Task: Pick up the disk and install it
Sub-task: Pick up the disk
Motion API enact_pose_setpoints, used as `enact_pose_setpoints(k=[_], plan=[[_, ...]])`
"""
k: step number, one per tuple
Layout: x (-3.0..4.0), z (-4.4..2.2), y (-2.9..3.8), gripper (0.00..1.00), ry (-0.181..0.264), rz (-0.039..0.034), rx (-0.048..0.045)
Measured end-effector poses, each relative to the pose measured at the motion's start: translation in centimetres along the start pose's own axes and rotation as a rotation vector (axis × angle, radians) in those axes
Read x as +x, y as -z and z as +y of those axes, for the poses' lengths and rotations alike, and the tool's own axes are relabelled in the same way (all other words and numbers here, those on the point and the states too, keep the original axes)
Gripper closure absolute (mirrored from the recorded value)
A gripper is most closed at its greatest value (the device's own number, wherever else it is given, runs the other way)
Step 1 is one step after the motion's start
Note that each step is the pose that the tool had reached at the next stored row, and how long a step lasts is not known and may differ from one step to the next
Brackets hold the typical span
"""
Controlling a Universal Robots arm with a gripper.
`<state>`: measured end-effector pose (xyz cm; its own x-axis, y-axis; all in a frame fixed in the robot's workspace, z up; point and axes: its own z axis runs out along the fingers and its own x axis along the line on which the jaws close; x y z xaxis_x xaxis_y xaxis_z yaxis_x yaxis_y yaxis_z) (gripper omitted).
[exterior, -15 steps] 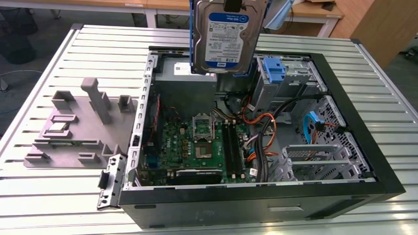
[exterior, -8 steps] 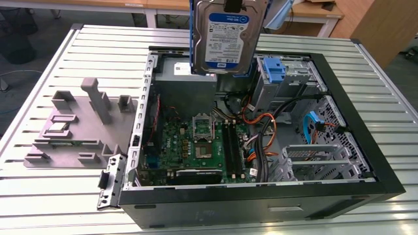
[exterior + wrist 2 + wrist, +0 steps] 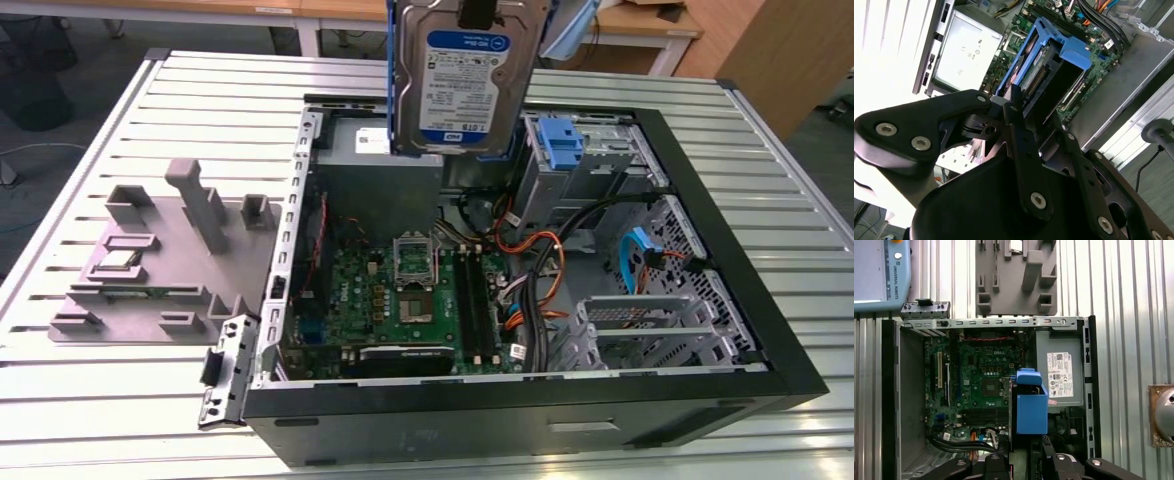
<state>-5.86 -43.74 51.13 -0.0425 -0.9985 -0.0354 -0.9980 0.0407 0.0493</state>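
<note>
Disk (image 3: 467, 85) upright in gripper (image 3: 477, 12), seemingly clear above open case's rim (image 3: 767, 290).

Heads up: in the exterior view your disk (image 3: 467, 85) runs off the top edge, so its upper end is cut off, and most of the hand (image 3: 475, 10) is too. In the second wrist view the hand's black links cover the clamped end of the disk. In the first wrist view it's edge-on with the label hidden, and the picture's edge crops the grey fixture (image 3: 1016, 275).
</note>
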Motion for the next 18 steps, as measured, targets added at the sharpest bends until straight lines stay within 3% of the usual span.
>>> enact_pose_setpoints(k=[18], plan=[[0.95, -0.04, 0.04, 0.65, 0.0, 0.0004, 0.0]])
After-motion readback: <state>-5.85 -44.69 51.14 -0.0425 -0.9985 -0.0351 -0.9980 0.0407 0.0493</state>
